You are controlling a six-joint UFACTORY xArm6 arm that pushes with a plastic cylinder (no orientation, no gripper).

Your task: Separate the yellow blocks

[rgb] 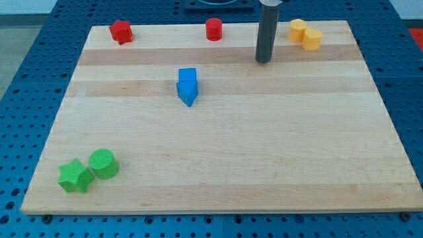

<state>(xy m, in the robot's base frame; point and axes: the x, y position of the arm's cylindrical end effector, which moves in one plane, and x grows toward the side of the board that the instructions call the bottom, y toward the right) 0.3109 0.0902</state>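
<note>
Pictured near the view's top right: two yellow blocks (305,34), touching, on the wooden board (264,145). Just to their left, apart from them, my tip (264,61), a bare rod, holding nothing.

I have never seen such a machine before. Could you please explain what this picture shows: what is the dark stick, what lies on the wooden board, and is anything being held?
The dark stick is the end of a robot arm. It has no claw, so it holds nothing; its lower end, my tip, only slides on the light wooden board and pushes blocks. There is one picture from one camera, looking down at the board at an angle.

At the view's top right, two yellow blocks touch each other; the tip stands just left of them, not touching. Along the top are also a red star-shaped block and a red cylinder. Near the middle, two blue blocks touch. At the bottom left lie a green star-shaped block and a green cylinder.
</note>
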